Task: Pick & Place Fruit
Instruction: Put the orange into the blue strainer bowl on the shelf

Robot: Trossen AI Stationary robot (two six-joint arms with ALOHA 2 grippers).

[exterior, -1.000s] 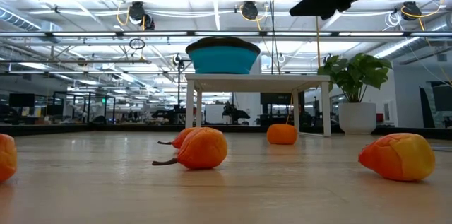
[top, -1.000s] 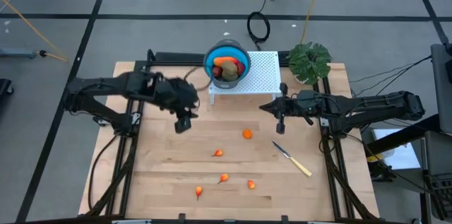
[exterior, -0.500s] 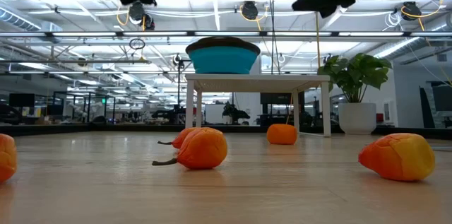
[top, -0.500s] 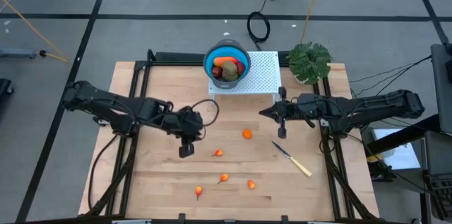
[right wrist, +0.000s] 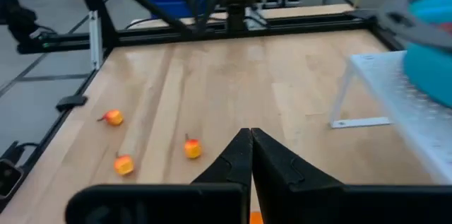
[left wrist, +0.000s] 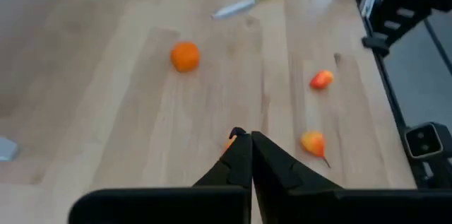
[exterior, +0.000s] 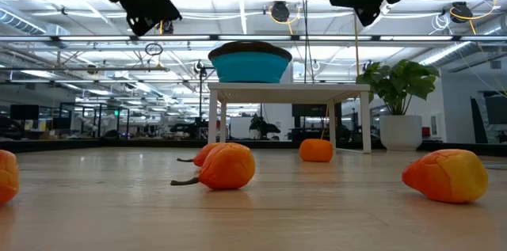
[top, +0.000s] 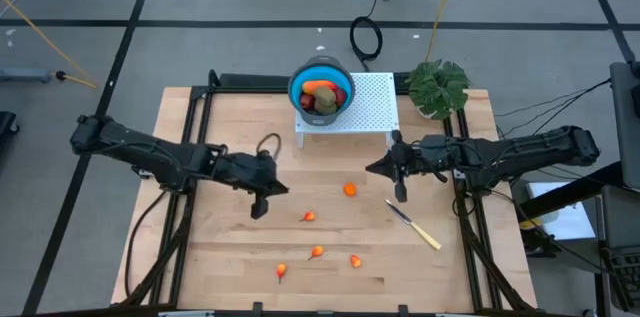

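High view: fruit (top: 322,96) in bowl (top: 296,85)

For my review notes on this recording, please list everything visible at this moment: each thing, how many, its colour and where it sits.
Small fruit pieces: five, orange-red, loose on the table; one round near the middle, one left of it, three along the near part.
Fruit in bowl: several pieces, orange, red and brown-green; exact count cannot be told.
Bowl: one, blue with grey rim, on the stand.
Stand: one, white perforated, far middle of the table.
Knife: one, pale-yellow handle, right of centre.
Plant: one, green, far right corner.
Table: one, pale wood.
Left gripper: shut, empty, above the table left of the fruit.
Right gripper: shut, empty, above the knife's tip end.
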